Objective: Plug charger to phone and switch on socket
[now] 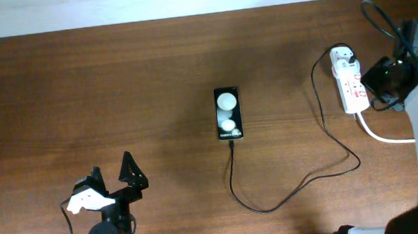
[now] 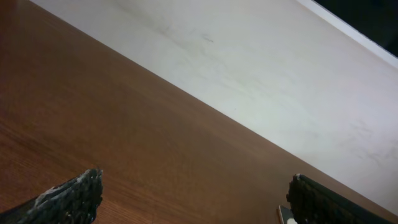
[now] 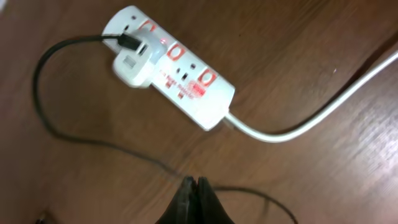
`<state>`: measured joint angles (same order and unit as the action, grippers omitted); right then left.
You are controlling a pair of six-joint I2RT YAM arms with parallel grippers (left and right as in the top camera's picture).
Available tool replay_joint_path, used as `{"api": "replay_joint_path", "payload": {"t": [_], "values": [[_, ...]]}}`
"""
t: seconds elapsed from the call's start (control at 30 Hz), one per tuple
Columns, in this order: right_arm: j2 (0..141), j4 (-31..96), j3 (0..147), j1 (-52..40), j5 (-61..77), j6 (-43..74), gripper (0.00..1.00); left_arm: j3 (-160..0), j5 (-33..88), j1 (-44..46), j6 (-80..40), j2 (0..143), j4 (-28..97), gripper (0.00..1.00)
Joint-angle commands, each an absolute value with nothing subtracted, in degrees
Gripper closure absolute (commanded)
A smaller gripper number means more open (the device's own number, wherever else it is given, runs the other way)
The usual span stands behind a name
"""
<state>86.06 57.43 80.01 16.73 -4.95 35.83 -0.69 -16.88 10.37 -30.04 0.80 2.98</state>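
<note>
The black phone [image 1: 228, 113] lies flat mid-table, two white spots on its face. The thin black charger cable [image 1: 290, 194] runs from the phone's near end in a loop to the white plug adapter [image 1: 344, 60] [image 3: 132, 65] seated in the white socket strip [image 1: 351, 83] [image 3: 180, 68] at the far right. My right gripper [image 3: 194, 182] is shut and empty, hovering above the table near the strip; in the overhead view it is [image 1: 383, 82] beside the strip's right edge. My left gripper [image 1: 113, 175] [image 2: 193, 186] is open and empty at the front left, far from the phone.
The strip's thick white cord [image 1: 386, 136] [image 3: 323, 106] curves off toward the right arm. The table's far edge and a pale wall [image 2: 261, 68] show in the left wrist view.
</note>
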Motion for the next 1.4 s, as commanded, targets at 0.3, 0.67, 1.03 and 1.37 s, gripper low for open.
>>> {"api": "replay_joint_path", "payload": {"t": [0.3, 0.67, 1.03, 1.37], "values": [[72.62, 55.05, 79.81, -14.33, -10.09, 36.88, 0.96, -0.49, -16.67, 10.22, -29.93, 0.62, 3.18, 0.01], [72.66, 55.11, 79.81, -25.39, -24.53, 35.73, 0.01, -0.49, -16.67, 10.22, -29.93, 0.62, 3.18, 0.01], [72.42, 58.65, 79.81, -25.36, -27.68, 24.4, 0.01, -0.49, -16.69, 10.22, -29.93, 0.62, 3.18, 0.01], [72.36, 58.41, 79.81, -20.88, -25.61, 24.4, 0.01, -0.49, -16.69, 10.22, -29.93, 0.62, 3.18, 0.01]]}}
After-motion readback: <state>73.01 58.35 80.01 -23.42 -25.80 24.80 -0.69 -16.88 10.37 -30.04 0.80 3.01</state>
